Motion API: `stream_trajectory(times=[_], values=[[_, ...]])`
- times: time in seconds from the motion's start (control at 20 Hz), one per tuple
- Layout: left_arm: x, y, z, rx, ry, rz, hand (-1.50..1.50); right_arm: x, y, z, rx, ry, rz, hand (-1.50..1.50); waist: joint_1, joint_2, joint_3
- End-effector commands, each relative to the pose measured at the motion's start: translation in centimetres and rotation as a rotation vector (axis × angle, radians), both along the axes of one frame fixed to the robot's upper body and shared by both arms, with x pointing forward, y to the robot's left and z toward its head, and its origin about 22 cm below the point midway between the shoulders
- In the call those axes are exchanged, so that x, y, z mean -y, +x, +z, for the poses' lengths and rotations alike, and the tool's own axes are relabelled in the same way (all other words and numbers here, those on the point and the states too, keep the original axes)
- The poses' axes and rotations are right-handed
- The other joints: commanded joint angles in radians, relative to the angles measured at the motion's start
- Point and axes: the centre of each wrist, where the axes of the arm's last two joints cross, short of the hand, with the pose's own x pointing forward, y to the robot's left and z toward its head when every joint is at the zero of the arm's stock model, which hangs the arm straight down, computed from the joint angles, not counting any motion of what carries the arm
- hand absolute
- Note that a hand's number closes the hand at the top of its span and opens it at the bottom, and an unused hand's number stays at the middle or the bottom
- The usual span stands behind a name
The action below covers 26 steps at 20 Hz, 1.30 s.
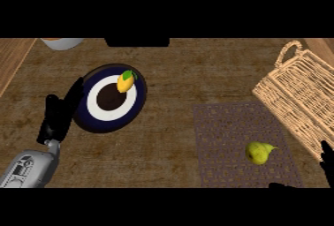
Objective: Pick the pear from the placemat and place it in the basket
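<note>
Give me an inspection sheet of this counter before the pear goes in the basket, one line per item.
Surface: brown counter, wooden strip at the left edge.
Job's things: pear lies on the placemat, toward its lower right; wicker basket stands at the right, at the placemat's upper right corner.
Clutter: dark blue and white plate left of centre, with a yellow fruit on its upper rim; pale vessel at top left, cut off by the edge.
Hands: left robot hand open, fingers up, resting beside the plate; right robot hand only partly in view at the right edge.
Cables: nothing seen.
Surroundings: dark block at the top edge.
</note>
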Motion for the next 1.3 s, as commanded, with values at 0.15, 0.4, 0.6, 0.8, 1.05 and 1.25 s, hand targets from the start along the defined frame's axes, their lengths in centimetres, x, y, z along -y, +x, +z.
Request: stream_trajectory(times=[0.15, 0.4, 0.6, 0.8, 1.05, 1.25], values=[[3.1, 1.0, 0.4, 0.003, 0.005, 0.01, 0.0, 0.9, 2.2, -2.3, 0.004, 0.004, -0.013, -1.5, -0.002, 0.0, 0.0], [0.2, 0.4, 2.1, -0.017, 0.013, 0.007, 0.0, -0.4, 3.9, -3.1, -0.013, -0.011, -0.004, -1.5, 0.001, 0.0, 0.0], [1.8, -0.3, 0.1, -0.012, -0.011, -0.001, 0.0, 0.3, 5.3, -3.0, 0.015, 0.012, 0.004, -1.5, 0.002, 0.0, 0.0], [-0.4, -1.6, 1.0, 0.001, -0.002, -0.005, 0.0, -1.6, 5.0, -3.1, 0.001, 0.011, 0.018, -1.5, 0.003, -0.001, 0.0], [1.3, 0.5, 0.9, -0.008, 0.01, 0.011, 0.0, -1.7, 5.6, -4.9, -0.049, 0.048, 0.025, -1.5, 0.001, 0.0, 0.0], [-0.8, 0.5, -0.6, -0.003, 0.002, 0.005, 0.0, -2.5, 7.3, -6.5, -0.04, 0.064, 0.023, -1.5, 0.002, 0.001, 0.0]])
